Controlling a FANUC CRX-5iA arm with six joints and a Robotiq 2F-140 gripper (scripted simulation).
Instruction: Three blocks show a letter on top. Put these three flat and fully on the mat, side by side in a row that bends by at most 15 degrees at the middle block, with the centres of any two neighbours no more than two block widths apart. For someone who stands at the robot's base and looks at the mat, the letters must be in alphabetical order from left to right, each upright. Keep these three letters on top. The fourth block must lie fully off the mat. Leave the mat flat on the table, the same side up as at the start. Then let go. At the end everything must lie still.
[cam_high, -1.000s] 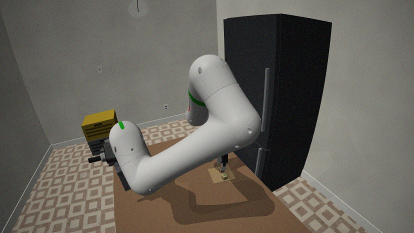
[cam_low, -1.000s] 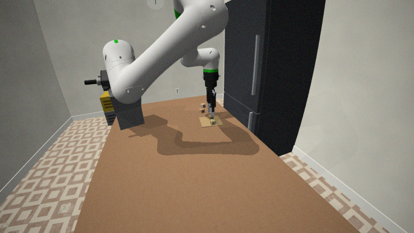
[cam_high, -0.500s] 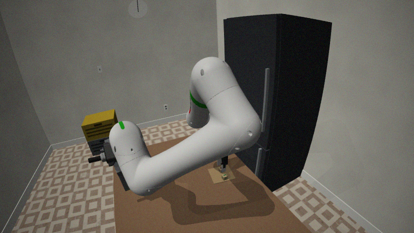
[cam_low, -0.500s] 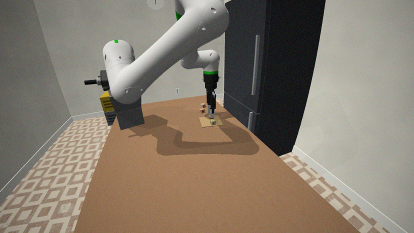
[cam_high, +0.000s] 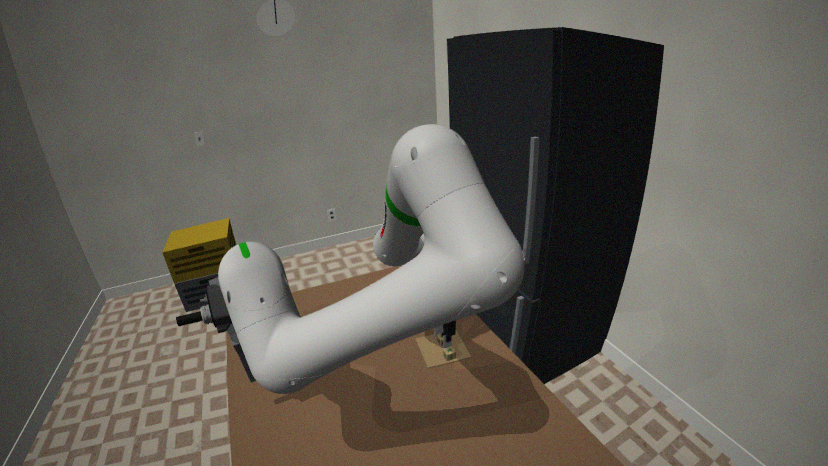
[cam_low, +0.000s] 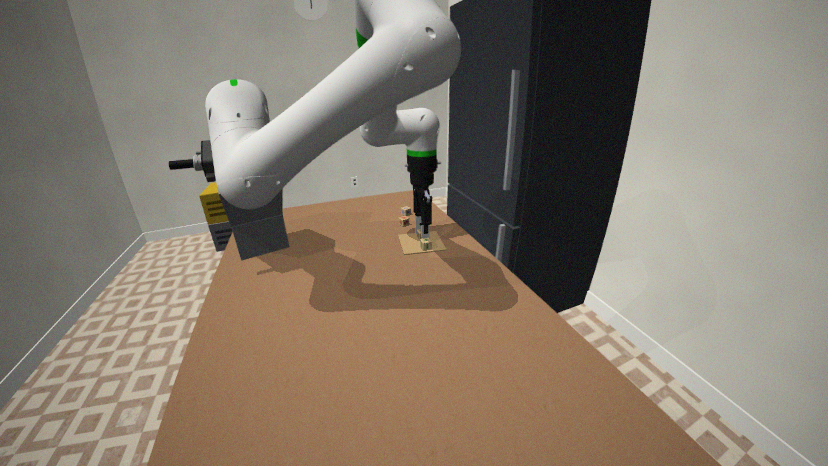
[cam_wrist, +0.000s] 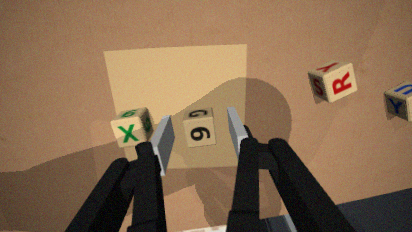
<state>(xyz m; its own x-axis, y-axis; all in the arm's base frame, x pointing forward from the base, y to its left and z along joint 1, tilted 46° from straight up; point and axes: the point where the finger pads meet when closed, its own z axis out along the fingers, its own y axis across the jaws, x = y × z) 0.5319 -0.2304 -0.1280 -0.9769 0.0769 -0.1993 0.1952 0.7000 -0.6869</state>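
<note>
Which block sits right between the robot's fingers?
The block showing a black 9 sits between the open gripper fingers, untouched. The green X block is just outside one finger; the red R block and blue-lettered block lie off the mat.
</note>
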